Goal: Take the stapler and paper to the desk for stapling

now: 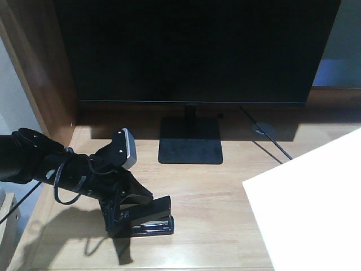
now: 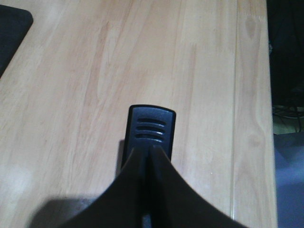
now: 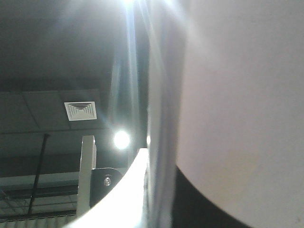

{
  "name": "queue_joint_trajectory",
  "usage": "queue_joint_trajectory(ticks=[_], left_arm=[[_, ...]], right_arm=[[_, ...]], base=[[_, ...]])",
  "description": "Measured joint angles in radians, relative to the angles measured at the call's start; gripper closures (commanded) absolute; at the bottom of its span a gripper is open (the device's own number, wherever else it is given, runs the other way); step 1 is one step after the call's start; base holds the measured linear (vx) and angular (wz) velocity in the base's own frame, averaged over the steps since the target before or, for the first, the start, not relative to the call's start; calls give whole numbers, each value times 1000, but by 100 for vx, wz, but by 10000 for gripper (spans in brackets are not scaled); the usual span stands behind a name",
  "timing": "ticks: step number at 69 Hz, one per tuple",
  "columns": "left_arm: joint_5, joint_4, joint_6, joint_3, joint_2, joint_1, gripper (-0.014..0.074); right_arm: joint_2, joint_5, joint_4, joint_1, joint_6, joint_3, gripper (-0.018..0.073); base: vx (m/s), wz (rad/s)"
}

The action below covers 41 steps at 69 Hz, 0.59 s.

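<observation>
stapler (image 1: 149, 213): black | paper (image 1: 316, 209): plain white | desk (image 1: 225, 186): light wood-grain

- Black stapler (image 1: 148, 219), silver strip on its side, level on the front-left desk, under the closed left gripper (image 1: 135, 208).
- Blank white paper (image 1: 310, 209), large, covering the lower right.
- Light wood-grain desk (image 1: 225, 186), darker brown panel at left.
</observation>
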Motion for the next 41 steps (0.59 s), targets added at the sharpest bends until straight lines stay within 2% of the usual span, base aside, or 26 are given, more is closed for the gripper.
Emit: queue_joint_trajectory(ticks=[18, 41], left_arm=[[-30, -7, 1, 0, 0, 0, 603], [-22, -10, 57, 0, 35, -7, 603]], right_arm=[[0, 0, 0, 0, 0, 0, 565], [0, 0, 0, 0, 0, 0, 565]], base=[[0, 0], [0, 0]])
